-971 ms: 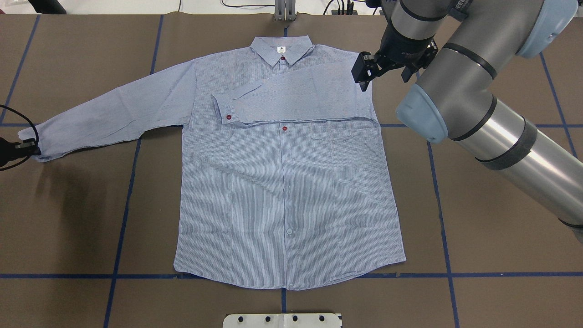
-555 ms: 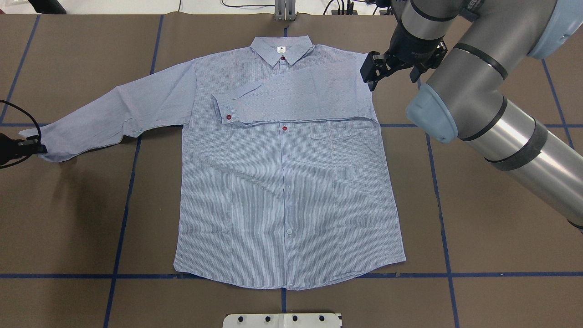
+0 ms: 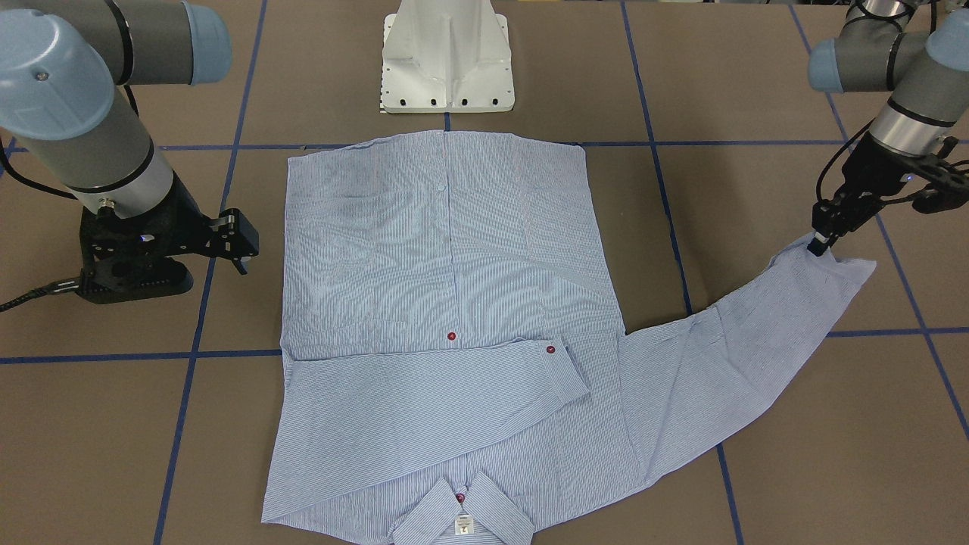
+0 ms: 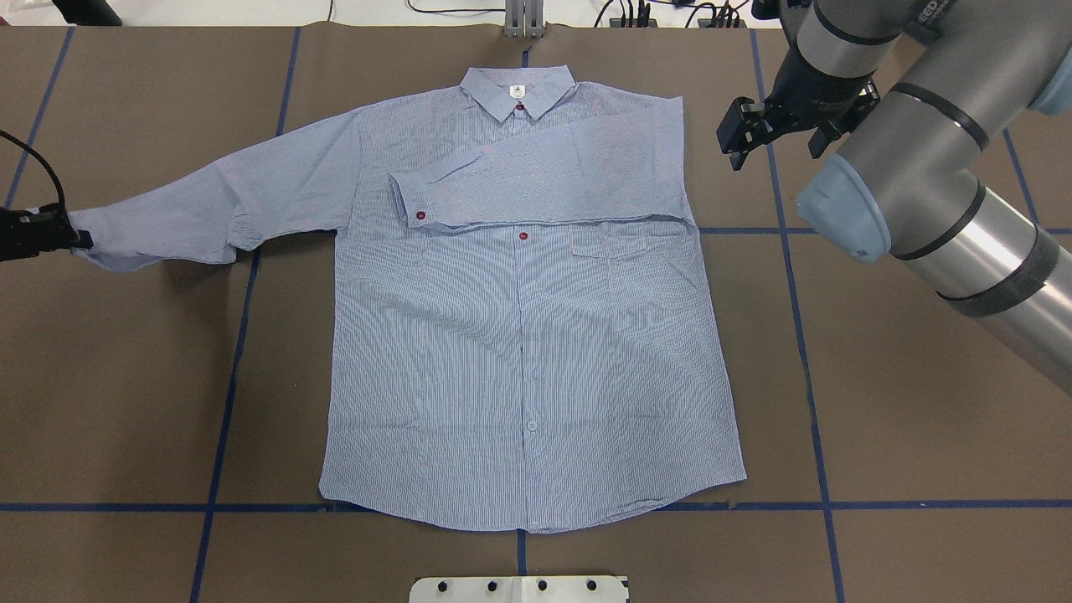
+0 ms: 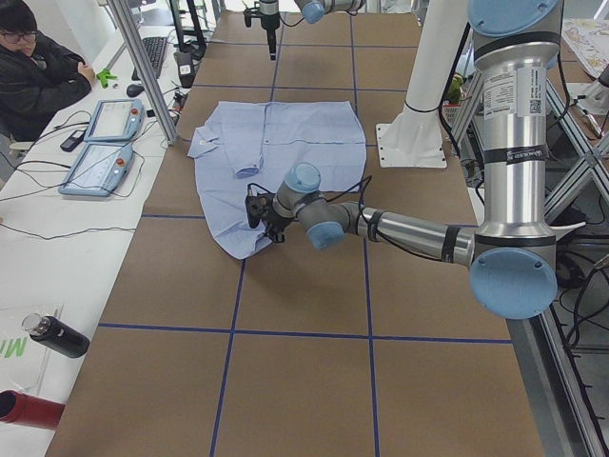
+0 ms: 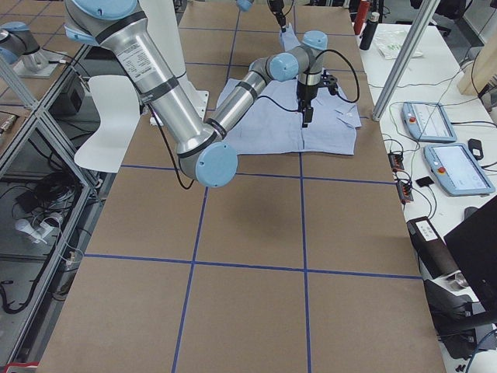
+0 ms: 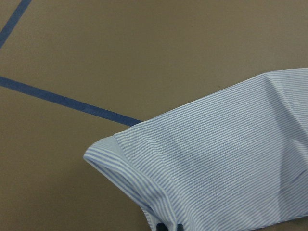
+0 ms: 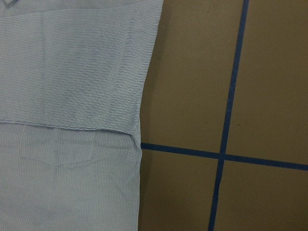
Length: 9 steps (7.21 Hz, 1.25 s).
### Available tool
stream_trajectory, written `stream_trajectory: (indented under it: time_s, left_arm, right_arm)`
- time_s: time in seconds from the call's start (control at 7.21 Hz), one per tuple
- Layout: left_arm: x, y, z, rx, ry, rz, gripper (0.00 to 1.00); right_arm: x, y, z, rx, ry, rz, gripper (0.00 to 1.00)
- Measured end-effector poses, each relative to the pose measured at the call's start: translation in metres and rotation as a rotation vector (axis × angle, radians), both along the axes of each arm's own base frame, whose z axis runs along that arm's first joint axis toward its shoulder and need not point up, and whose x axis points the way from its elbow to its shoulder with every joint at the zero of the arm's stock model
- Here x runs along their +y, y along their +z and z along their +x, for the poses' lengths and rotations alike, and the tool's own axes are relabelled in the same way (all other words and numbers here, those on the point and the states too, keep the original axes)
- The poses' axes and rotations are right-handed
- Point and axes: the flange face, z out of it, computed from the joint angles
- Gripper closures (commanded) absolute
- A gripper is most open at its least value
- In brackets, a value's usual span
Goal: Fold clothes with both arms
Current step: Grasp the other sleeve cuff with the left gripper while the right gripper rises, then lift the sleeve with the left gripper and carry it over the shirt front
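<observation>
On the brown table [image 4: 904,402], striped shirt [image 4: 519,352] lies flat, front up, one sleeve [image 4: 553,176] already folded across the chest. Left gripper [image 3: 820,242] is pinched onto the other sleeve's cuff [image 3: 842,266], lifting it. Right gripper [image 4: 758,130] hovers just off the shoulder, jaws apart, empty. Advice: carry cuff inward in a low arc, sleeve taut, lay it parallel over the first. No containers; chest pocket [image 4: 611,251] flat, contents not visible.
</observation>
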Motion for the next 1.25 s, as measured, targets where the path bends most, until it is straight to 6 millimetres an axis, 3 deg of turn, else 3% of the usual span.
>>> stream_trajectory:
  time_s: [0.42,0.69,0.83,1.25]
  left_arm:
    - [-0.023,-0.153,-0.013,0.042,0.001,-0.009,1.00]
    - [-0.042,-0.235,-0.005,0.046,0.001,-0.022,1.00]
    - [-0.055,-0.268,0.004,0.046,0.004,-0.029,1.00]
    - [-0.093,-0.325,0.047,0.079,0.007,-0.064,1.00]
  right_arm:
    - [-0.007,0.057,0.037,0.056,-0.036,-0.004,0.00]
    - [-0.004,0.100,0.061,0.061,-0.104,0.052,0.00]
    - [0.000,0.119,0.069,0.039,-0.121,0.080,0.00]
    - [0.014,0.157,0.087,-0.043,-0.128,0.105,0.00]
